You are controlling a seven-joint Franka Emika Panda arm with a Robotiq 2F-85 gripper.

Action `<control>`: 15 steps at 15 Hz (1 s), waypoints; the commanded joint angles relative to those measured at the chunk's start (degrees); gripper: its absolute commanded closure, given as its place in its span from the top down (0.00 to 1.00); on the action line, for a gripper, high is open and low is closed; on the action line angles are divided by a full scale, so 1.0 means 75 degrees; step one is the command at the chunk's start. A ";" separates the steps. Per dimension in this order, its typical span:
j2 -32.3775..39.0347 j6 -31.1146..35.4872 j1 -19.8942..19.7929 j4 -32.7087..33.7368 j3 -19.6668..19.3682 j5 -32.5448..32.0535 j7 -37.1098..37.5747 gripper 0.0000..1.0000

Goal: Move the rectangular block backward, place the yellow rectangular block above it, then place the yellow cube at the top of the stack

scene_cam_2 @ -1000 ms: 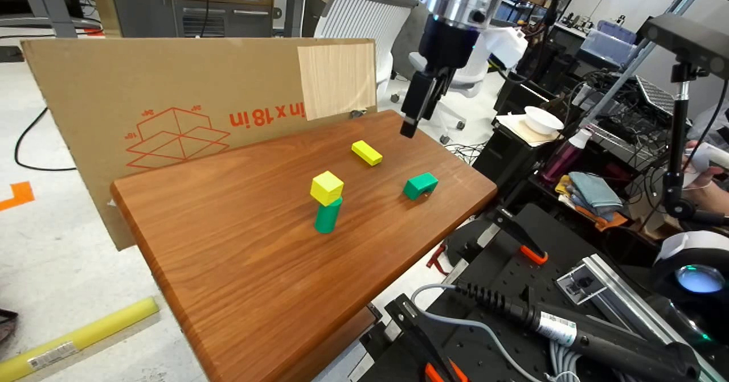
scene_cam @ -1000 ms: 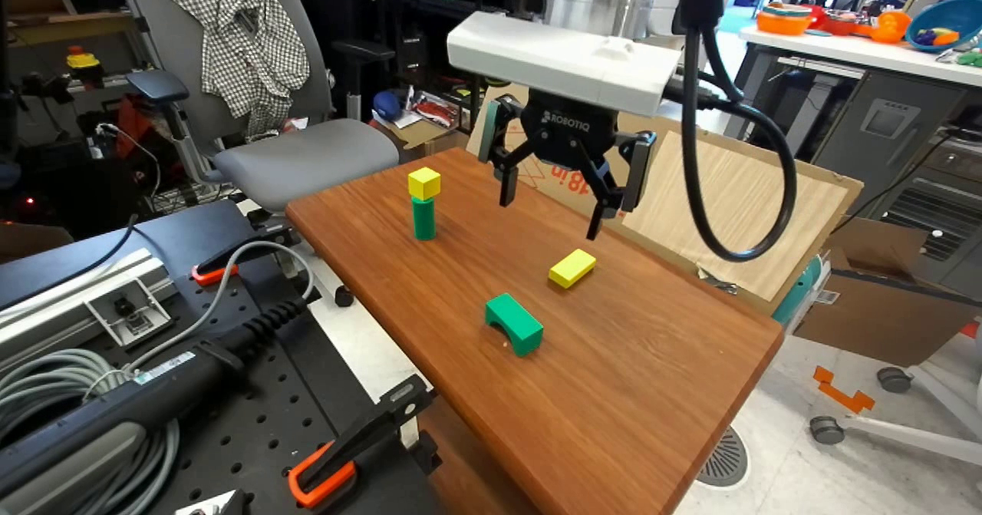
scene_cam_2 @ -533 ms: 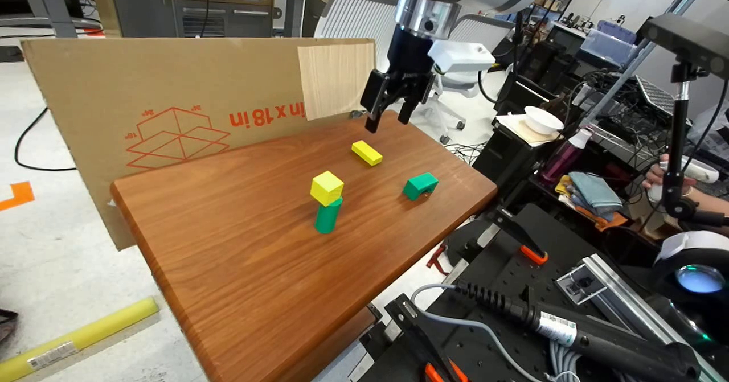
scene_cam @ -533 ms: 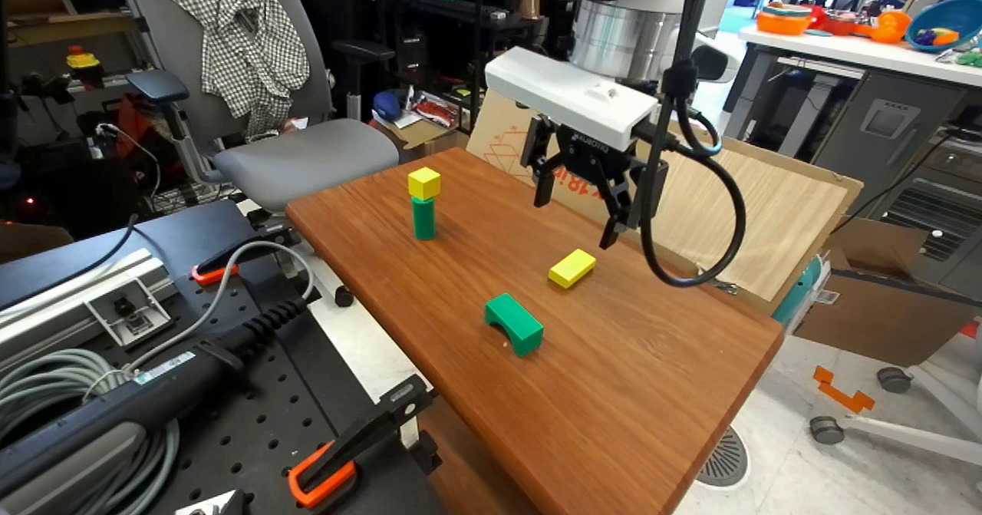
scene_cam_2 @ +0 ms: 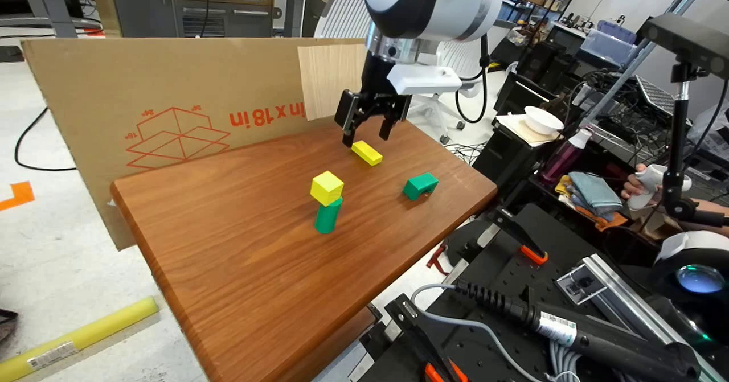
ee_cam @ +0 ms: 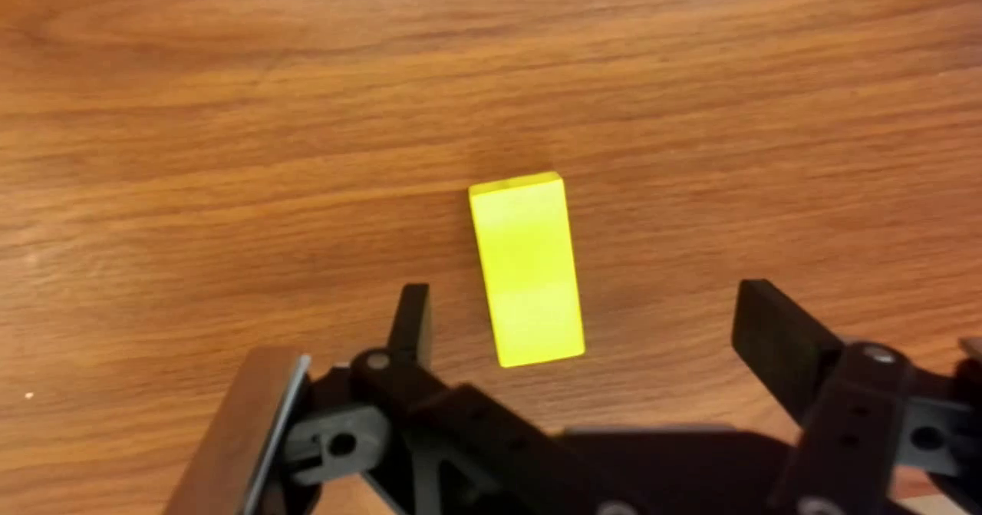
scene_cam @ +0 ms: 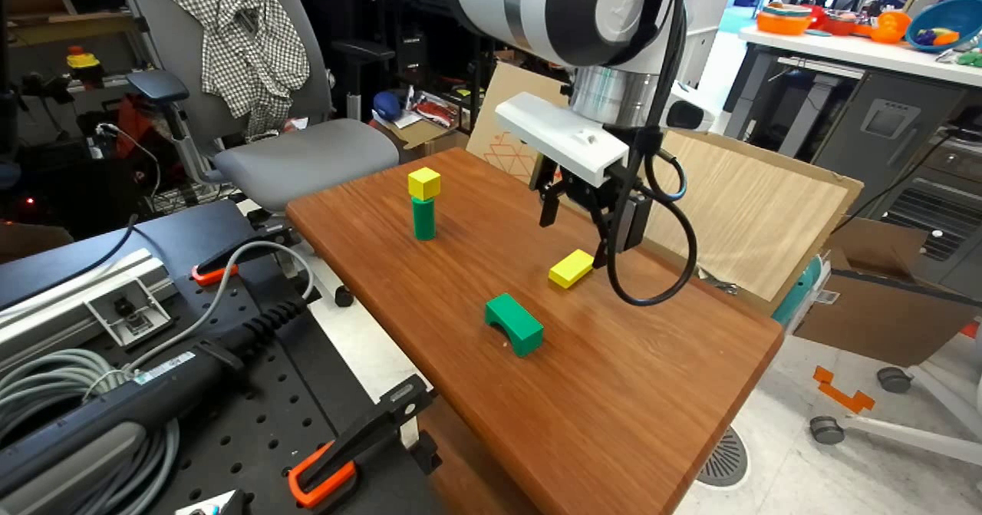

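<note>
arm [scene_cam: 575, 20] overhanging table [scene_cam: 614, 377] | tool [scene_cam: 574, 240] pointing down, spread apart | above yellow rectangular block [ee_cam: 528, 269]

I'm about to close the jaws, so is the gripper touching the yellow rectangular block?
Apart: in the wrist view, the gripper stands open, with brown tabletop showing between each jaw and the yellow rectangular block.

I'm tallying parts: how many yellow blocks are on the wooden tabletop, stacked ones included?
2. The yellow cube sits on the upright green cylinder; the yellow rectangular block lies flat on the tabletop, apart from the green arched block. No others show.
</note>
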 commanded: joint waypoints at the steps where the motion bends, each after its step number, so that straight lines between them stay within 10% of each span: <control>1: 0.0663 -0.0376 0.0252 0.0836 -0.0215 -0.0041 0.0358 1.00; 4: 0.1064 -0.0663 0.0322 0.1279 -0.0274 -0.0051 0.0485 1.00; 5: 0.1166 -0.0769 0.0334 0.1405 -0.0284 -0.0035 0.0532 0.75; 15: 0.0754 -0.1374 0.0208 0.1360 -0.0168 -0.0090 0.0141 0.12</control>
